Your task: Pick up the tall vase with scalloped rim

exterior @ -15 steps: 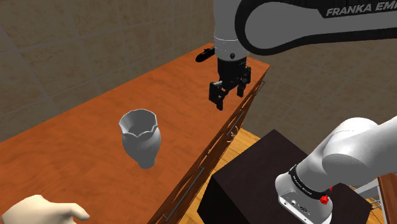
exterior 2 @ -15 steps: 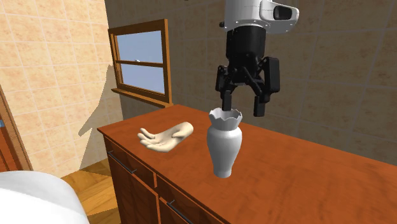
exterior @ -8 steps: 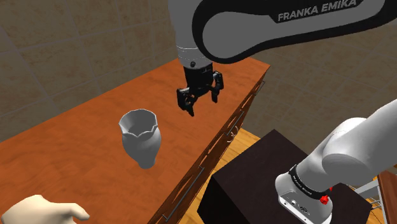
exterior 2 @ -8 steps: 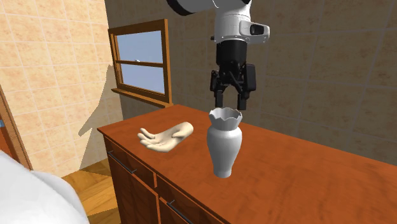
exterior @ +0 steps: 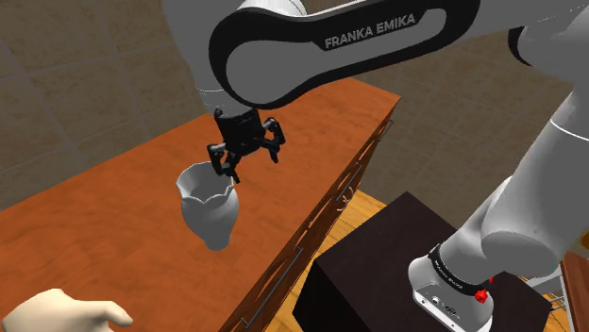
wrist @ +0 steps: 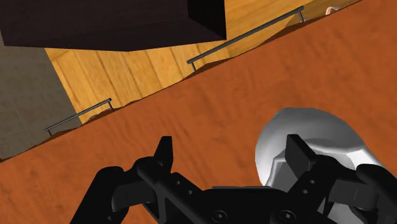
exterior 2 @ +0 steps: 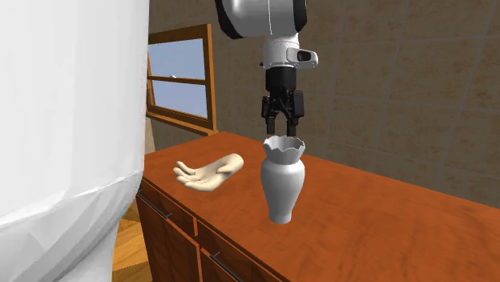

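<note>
Reddish-brown wooden table (exterior: 113, 203) runs along a tiled wall. Above it hangs the black end effector (exterior: 247, 160), fingers spread apart and holding nothing, just over the scalloped rim of the tall pale grey vase (exterior: 210, 212). In the wrist view the vase sits beneath one finger, not between the two. It stands upright on the table, untouched. Left of it lies a cream hand-shaped model (exterior 2: 210, 172), with a window (exterior 2: 180, 76) beyond. Approach looks nearly done; centring, closing and lifting remain.

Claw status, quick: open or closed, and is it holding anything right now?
Claw: open, holding nothing; it hangs just above the vase.
</note>
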{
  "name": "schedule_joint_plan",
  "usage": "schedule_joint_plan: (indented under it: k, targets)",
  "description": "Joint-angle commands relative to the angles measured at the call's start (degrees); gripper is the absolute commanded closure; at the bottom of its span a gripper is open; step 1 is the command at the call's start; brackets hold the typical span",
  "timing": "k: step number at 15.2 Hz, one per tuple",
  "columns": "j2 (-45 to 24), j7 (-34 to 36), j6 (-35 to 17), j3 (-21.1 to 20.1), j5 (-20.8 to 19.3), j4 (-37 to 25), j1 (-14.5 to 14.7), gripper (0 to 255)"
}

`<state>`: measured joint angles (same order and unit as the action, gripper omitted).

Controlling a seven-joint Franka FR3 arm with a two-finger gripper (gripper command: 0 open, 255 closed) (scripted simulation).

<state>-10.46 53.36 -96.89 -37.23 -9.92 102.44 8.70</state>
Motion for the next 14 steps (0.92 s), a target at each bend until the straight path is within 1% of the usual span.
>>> schedule_joint_plan:
  k: [1, 4, 7, 9, 11, 12, 14]
  targets:
    - [-6.47, 4.10, 1.34, -0.18, -3.60, -6.13, 2.67, 0]
    - [-14.79, 8.07, 4.06, 0.79, -7.88, -15.45, 7.31, 0]
    - [-23.32, 10.67, 7.70, 2.43, -11.63, -26.64, 12.73, 0]
    - [-29.48, 11.53, 10.85, 3.85, -13.88, -35.83, 16.86, 0]
    - [-36.76, 11.45, 15.11, 5.63, -16.07, -47.83, 21.80, 0]
    - [-39.66, 11.07, 16.98, 6.39, -16.78, -52.97, 23.79, 0]
    - [-39.43, 11.45, 15.28, 6.38, -16.69, -50.87, 23.23, 0]
